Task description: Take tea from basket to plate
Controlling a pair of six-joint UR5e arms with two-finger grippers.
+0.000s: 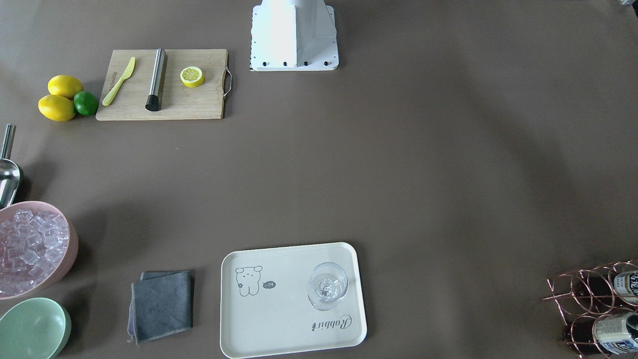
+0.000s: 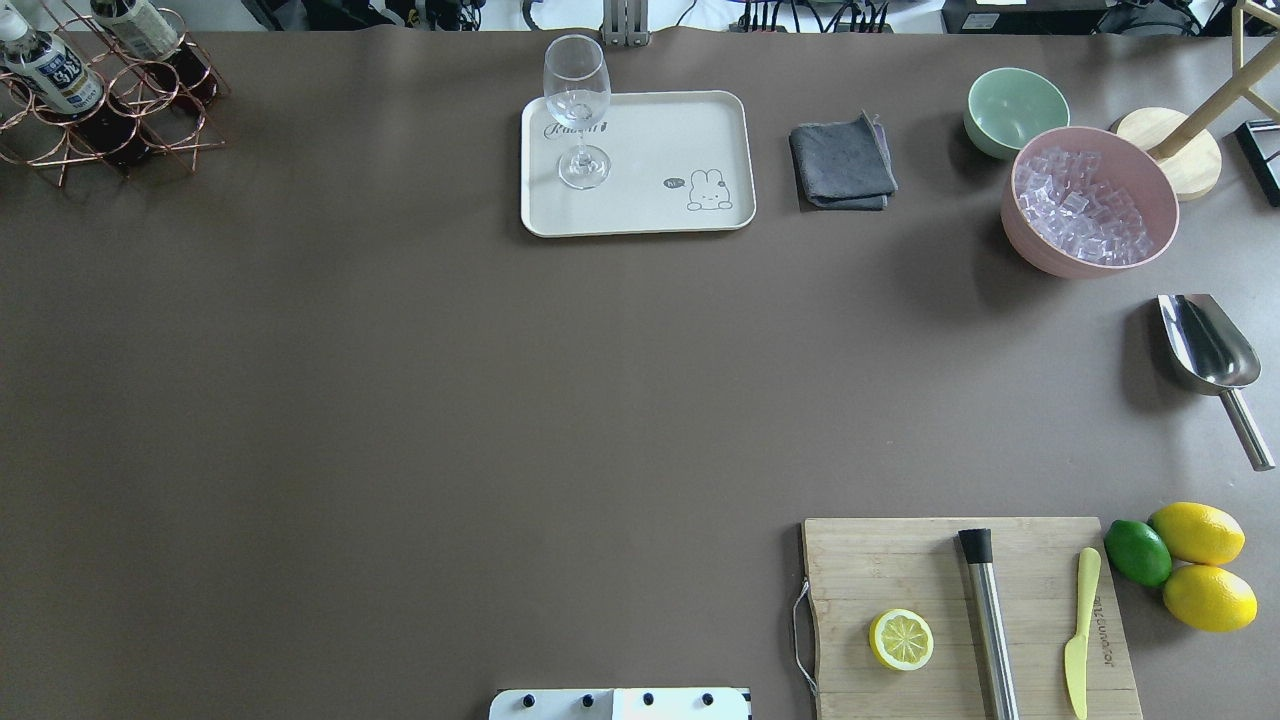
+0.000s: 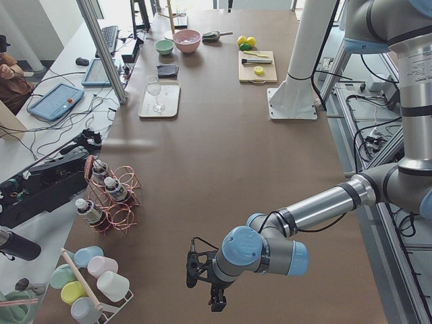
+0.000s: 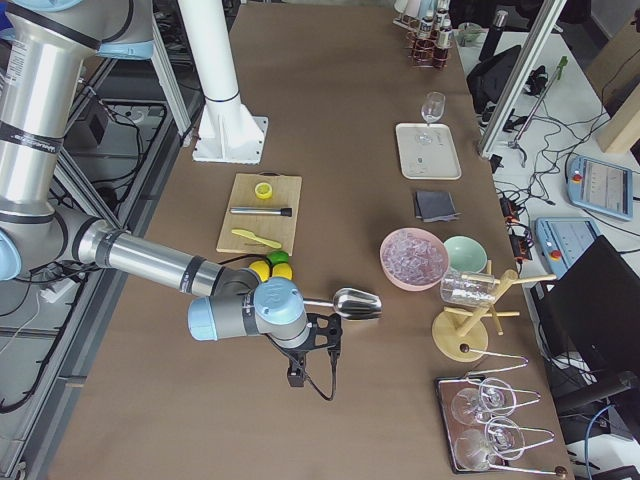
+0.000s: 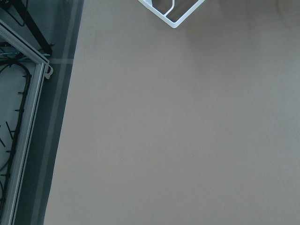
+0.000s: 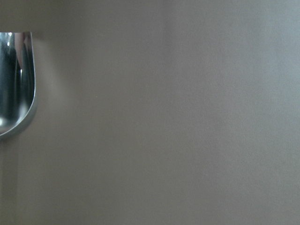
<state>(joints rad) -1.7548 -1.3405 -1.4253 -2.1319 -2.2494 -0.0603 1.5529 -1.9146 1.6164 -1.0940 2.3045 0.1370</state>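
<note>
Three tea bottles (image 3: 115, 189) with white caps lie in a copper wire basket (image 3: 121, 209) at the table's far-left corner; two show in the overhead view (image 2: 45, 65). The cream plate (image 2: 680, 130) sits at the far edge's middle and carries a clear wine glass (image 2: 578, 110) on its left part. My left gripper (image 3: 216, 300) hangs over bare table near the left end, well apart from the basket. My right gripper (image 4: 300, 370) hangs beside the metal scoop (image 4: 355, 303). Each gripper is open.
A wooden board (image 2: 900, 560) holds a lemon half (image 2: 901, 640), a steel muddler (image 2: 988, 625) and a yellow knife (image 2: 1080, 630). Two lemons (image 2: 1200, 532) and a lime (image 2: 1138, 552) lie beside it. A pink ice bowl (image 2: 1030, 235), green bowl (image 2: 1015, 108) and grey cloth (image 2: 842, 162) stand far right.
</note>
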